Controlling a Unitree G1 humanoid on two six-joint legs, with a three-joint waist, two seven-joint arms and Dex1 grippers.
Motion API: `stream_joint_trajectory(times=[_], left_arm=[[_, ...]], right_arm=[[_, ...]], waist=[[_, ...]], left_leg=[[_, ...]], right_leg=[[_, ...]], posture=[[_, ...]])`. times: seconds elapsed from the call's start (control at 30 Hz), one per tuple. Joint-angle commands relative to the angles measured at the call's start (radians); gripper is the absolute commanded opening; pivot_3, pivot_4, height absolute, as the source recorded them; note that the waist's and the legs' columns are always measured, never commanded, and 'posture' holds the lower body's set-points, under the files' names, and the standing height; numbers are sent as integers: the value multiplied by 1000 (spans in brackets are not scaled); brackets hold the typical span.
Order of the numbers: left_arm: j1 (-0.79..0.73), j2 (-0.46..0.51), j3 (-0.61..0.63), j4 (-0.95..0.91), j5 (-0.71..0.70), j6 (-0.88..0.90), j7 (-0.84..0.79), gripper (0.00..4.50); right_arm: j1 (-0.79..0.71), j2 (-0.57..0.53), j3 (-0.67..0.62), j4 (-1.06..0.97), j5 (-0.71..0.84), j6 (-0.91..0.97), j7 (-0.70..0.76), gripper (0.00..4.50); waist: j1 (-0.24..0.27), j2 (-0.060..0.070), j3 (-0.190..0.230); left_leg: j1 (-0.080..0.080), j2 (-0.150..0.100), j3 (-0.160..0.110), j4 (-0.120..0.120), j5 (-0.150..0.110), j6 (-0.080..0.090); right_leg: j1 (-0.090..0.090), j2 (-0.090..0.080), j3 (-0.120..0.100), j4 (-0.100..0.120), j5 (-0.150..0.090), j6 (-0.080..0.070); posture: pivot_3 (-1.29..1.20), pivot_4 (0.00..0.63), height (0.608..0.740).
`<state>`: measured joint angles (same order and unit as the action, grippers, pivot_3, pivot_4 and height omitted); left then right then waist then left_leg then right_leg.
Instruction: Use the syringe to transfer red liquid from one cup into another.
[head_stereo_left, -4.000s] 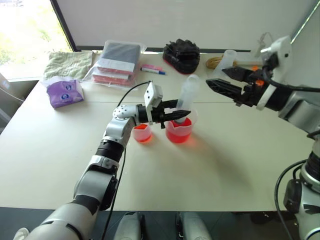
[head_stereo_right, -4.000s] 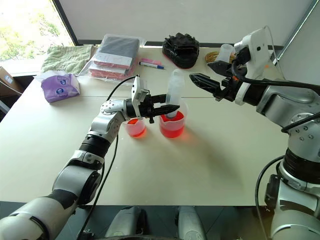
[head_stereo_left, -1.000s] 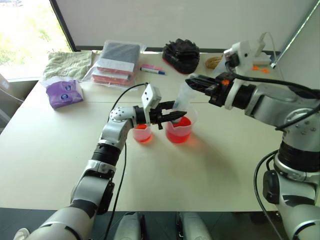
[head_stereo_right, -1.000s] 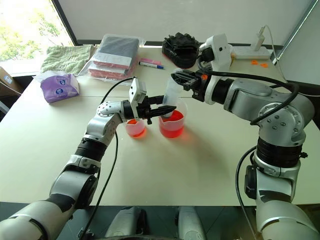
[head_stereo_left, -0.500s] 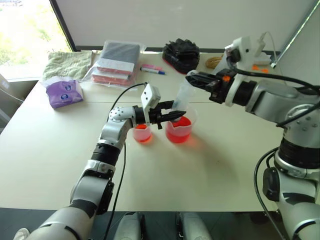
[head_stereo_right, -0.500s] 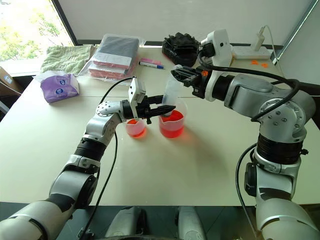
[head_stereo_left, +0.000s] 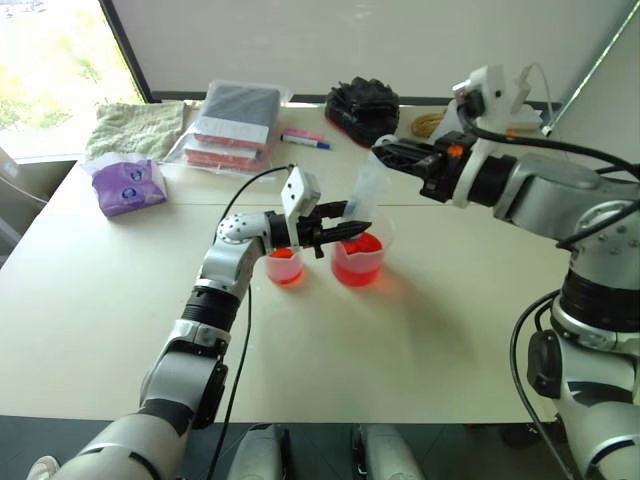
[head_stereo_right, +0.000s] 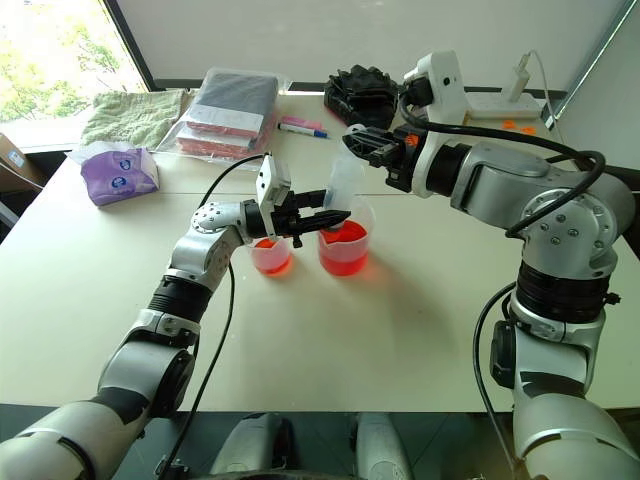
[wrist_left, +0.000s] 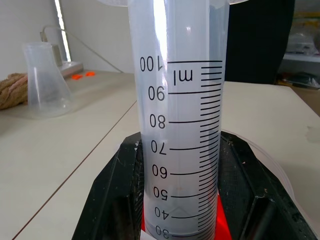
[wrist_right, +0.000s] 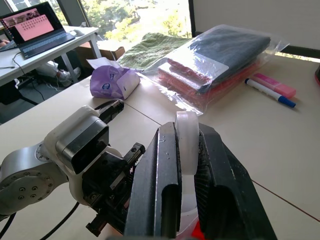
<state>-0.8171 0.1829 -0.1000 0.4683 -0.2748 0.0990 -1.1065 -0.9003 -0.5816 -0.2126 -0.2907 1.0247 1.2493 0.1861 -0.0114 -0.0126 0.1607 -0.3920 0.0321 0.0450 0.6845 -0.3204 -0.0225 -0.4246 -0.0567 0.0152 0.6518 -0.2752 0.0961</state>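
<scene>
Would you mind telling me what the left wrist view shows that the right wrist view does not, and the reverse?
Left wrist view alone: the printed millilitre scale on the syringe barrel, and a colourless clear cup beside a coil of rope on the table.

Right wrist view alone: the left end effector seen from outside, a purple tissue pack, a bagged stack of cloths, a blue-capped pen, and a laptop on another desk.

Both: the syringe clamped between black fingers, and a glimpse of red liquid low in the frame.
</scene>
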Motion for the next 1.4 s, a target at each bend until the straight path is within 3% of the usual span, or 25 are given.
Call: stream_joint_trajectory(times=[0.03,0.57,0.67,0.83,1.17,1.4], left_arm=[[29,-7,-55,-19,16,-10,-47,1475],[30,-7,-52,-24,12,-8,-46,1475],[30,-6,-52,-24,12,-7,-46,1475],[32,-5,-53,-29,10,-7,-47,1475],[27,-8,-43,-22,5,-16,-40,1475],[-23,-48,55,-51,-105,36,-2,1475]], right_arm=[[-73,-37,-116,-6,-37,-95,-36,79],[-51,-31,-117,-24,-7,-76,-30,79],[-44,-31,-114,-28,2,-72,-29,1242],[-35,-33,-113,-36,16,-62,-33,3727],[-37,-35,-125,-36,36,-71,-32,3727],[-35,-36,-126,-32,37,-80,-31,3727]], waist=[[0,0,0],[0,0,0],[3,0,0],[1,0,0],[1,0,0],[1,0,0]], left_leg=[[0,0,0,0,0,0],[0,0,0,0,0,0],[0,0,0,0,0,0],[0,0,0,0,0,1],[0,0,0,0,0,1],[0,0,0,0,0,1]], right_leg=[[0,0,0,0,0,0],[0,0,0,0,0,0],[0,0,0,0,0,0],[0,-1,0,-1,0,0],[0,0,0,0,0,0],[0,-1,0,-1,0,0]], posture=[[0,150,740],[0,150,740],[0,150,740],[0,150,740],[0,150,740],[0,150,740]])
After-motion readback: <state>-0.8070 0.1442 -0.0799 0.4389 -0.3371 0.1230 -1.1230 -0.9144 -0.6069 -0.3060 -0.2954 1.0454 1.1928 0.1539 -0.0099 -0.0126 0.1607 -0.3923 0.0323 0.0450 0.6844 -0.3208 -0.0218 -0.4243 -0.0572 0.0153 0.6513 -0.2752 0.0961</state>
